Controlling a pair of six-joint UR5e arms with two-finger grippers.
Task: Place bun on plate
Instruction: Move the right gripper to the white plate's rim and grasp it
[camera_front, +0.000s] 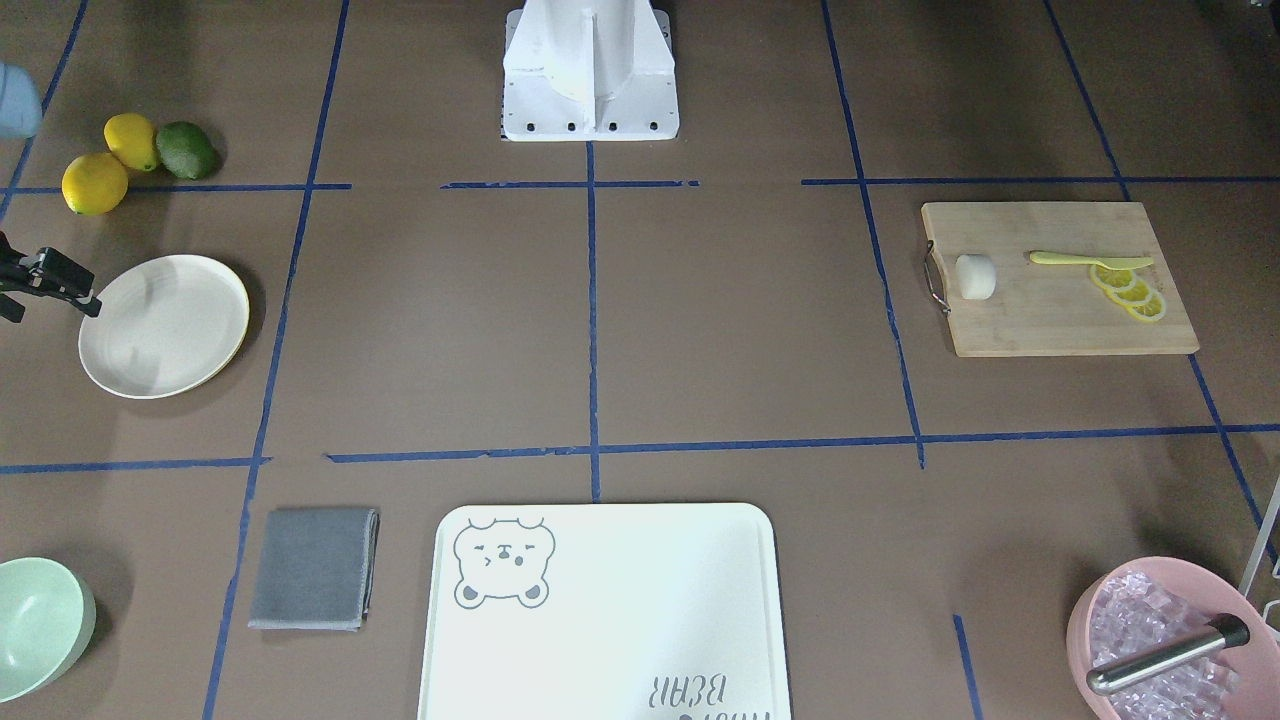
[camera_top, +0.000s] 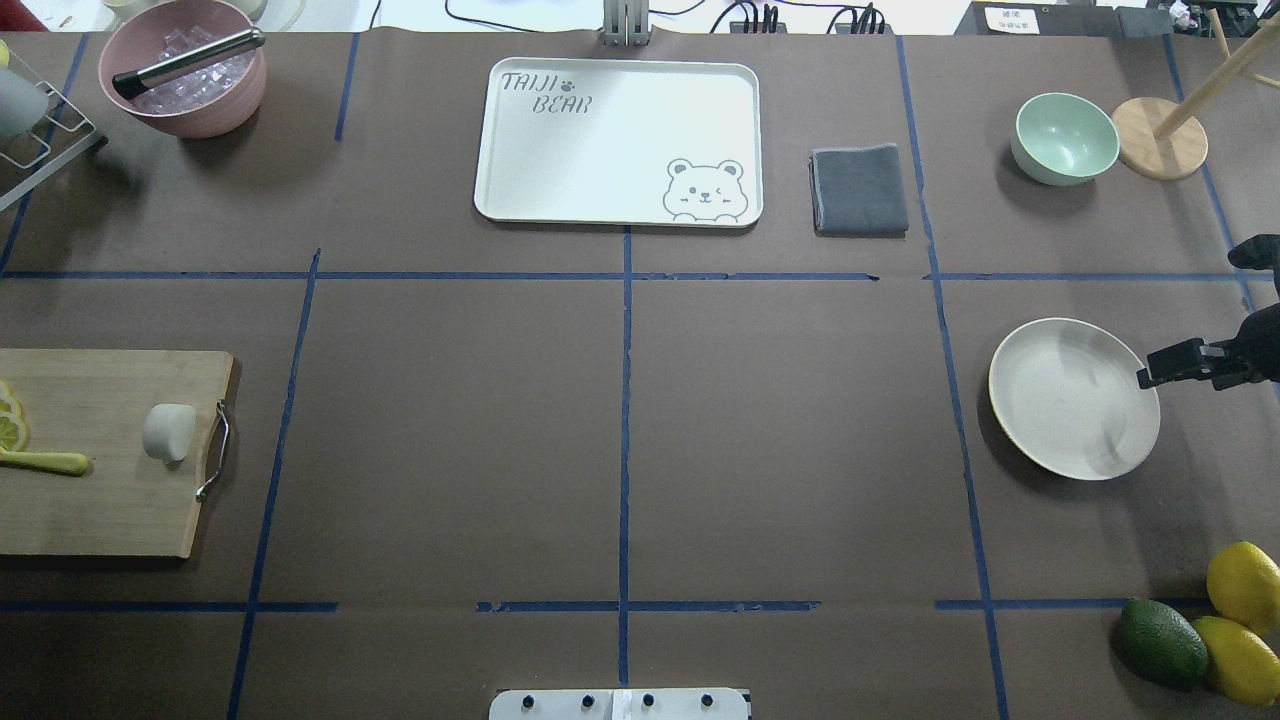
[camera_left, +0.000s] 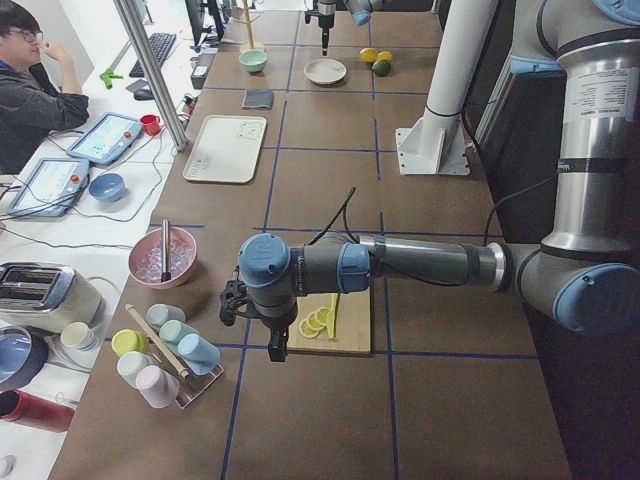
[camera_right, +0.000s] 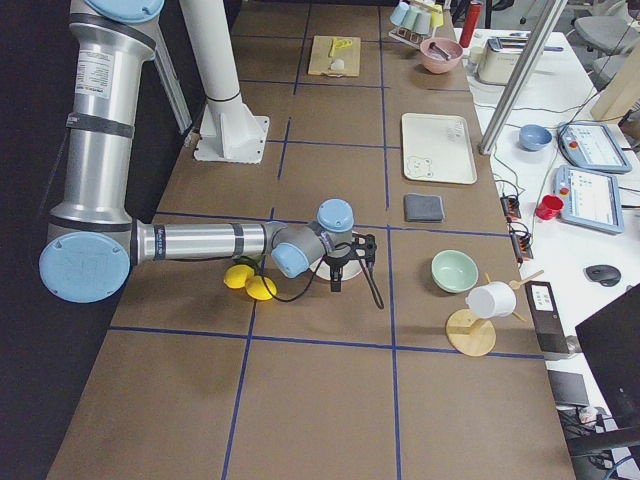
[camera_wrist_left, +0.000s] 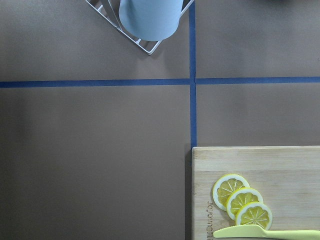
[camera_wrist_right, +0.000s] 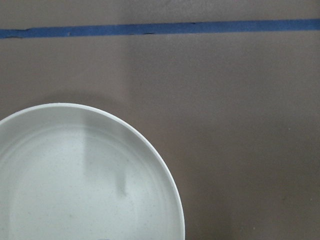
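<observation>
The bun (camera_front: 976, 277) (camera_top: 169, 432) is a small white lump lying on a wooden cutting board (camera_front: 1060, 320) (camera_top: 100, 510), next to its metal handle. Lemon slices (camera_wrist_left: 242, 202) and a yellow knife (camera_wrist_left: 265, 233) share that board. The cream plate (camera_front: 163, 325) (camera_top: 1074, 398) (camera_wrist_right: 75, 175) lies bare at the table's other end. My right gripper (camera_top: 1195, 362) (camera_right: 338, 275) hangs over the plate's outer rim; it is open. My left gripper (camera_left: 284, 330) hovers past the board's lemon end, far from the bun; it is open too.
Two lemons (camera_top: 1240, 600) and a green fruit (camera_top: 1162, 643) lie near the plate. A green bowl (camera_top: 1066, 137), grey cloth (camera_top: 860, 190), bear-print tray (camera_top: 618, 140) and pink ice bowl (camera_top: 185, 80) line the far side. A cup rack (camera_wrist_left: 150, 25) stands beyond the board. A person (camera_left: 30, 80) sits at a side desk.
</observation>
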